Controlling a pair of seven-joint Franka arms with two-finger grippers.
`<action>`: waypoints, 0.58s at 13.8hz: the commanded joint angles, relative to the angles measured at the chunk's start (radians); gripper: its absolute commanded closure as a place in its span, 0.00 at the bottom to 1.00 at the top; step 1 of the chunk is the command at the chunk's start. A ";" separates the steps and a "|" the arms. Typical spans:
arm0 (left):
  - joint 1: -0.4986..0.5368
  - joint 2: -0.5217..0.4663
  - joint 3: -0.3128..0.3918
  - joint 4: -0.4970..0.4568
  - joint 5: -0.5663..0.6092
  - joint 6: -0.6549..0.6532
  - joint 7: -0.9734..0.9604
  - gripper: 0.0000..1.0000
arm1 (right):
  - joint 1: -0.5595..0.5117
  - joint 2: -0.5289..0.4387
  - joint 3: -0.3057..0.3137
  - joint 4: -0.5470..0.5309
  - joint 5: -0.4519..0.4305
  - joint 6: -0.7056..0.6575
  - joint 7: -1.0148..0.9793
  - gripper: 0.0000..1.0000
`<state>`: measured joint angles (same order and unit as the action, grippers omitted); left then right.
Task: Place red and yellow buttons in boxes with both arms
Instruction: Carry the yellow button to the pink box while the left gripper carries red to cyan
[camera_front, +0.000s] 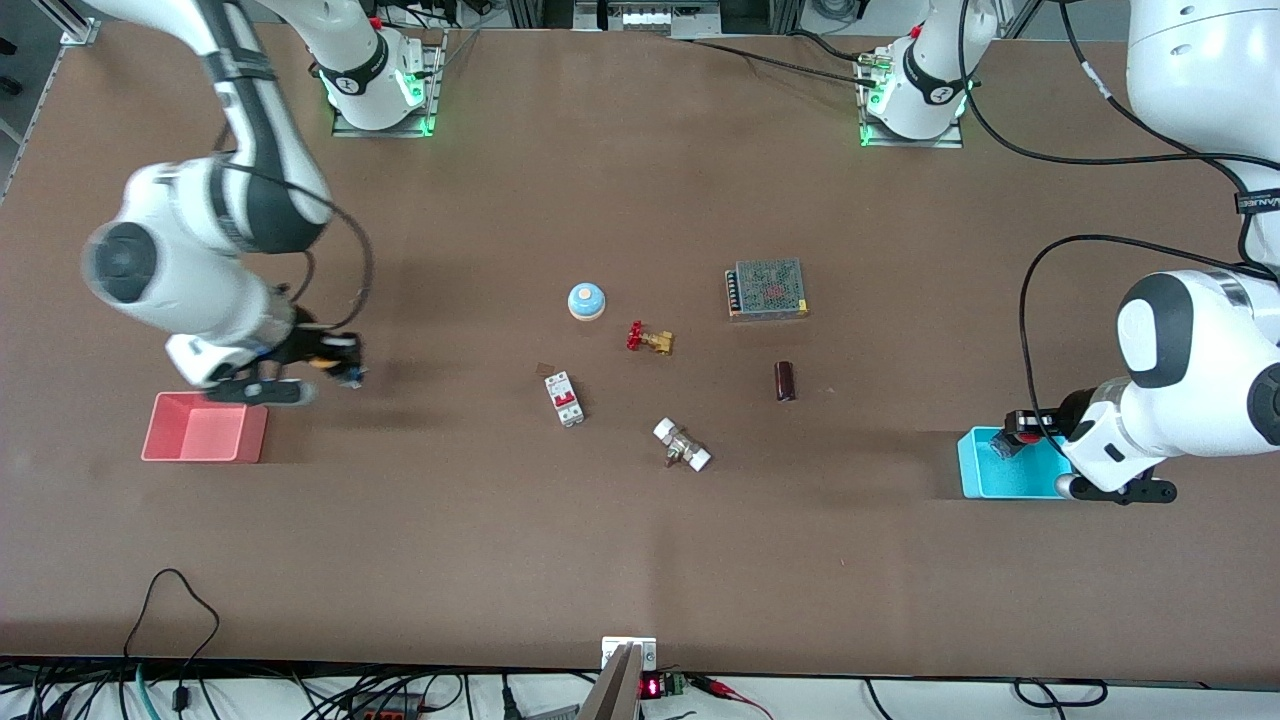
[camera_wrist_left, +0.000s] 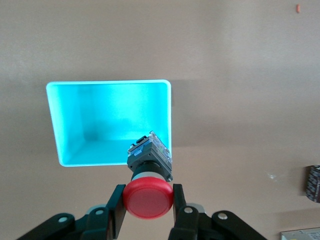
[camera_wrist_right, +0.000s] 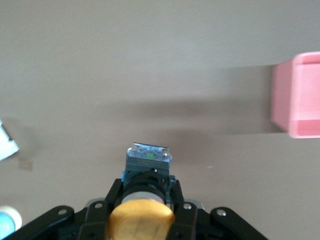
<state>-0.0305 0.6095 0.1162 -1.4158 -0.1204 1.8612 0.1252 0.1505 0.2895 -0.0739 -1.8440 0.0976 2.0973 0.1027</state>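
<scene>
Brown matte tabletop is carrying 2 square plastic bins. Left gripper (camera_wrist_left: 147, 210) is clamping the round red button (camera_wrist_left: 148, 198) over the cyan bin's (camera_wrist_left: 65, 125) edge. Right gripper (camera_wrist_right: 142, 200) is pinching the yellow button (camera_wrist_right: 141, 220) above bare table beside the pink bin (camera_front: 160, 440).

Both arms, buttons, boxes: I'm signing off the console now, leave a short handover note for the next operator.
Left gripper: shut on the red button, held over the cyan box, at its rim.
Right gripper: shut on the yellow button, in the air beside the pink box, not over it yet.
Done: both buttons picked up.
Left: drop red into the cyan box; carry yellow over the pink box and release it. Both boxes look empty.
</scene>
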 joint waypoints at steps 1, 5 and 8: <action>0.006 0.033 0.006 0.003 -0.005 0.051 0.047 0.80 | -0.089 0.066 0.014 0.029 -0.083 0.004 -0.006 0.91; 0.006 0.085 0.034 0.005 -0.010 0.113 0.076 0.80 | -0.196 0.167 0.014 0.147 -0.176 -0.028 -0.119 0.91; 0.003 0.124 0.045 0.005 -0.015 0.125 0.076 0.78 | -0.226 0.253 0.014 0.271 -0.171 -0.118 -0.138 0.91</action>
<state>-0.0233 0.7120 0.1486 -1.4179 -0.1204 1.9742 0.1720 -0.0546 0.4759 -0.0761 -1.6939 -0.0615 2.0544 -0.0194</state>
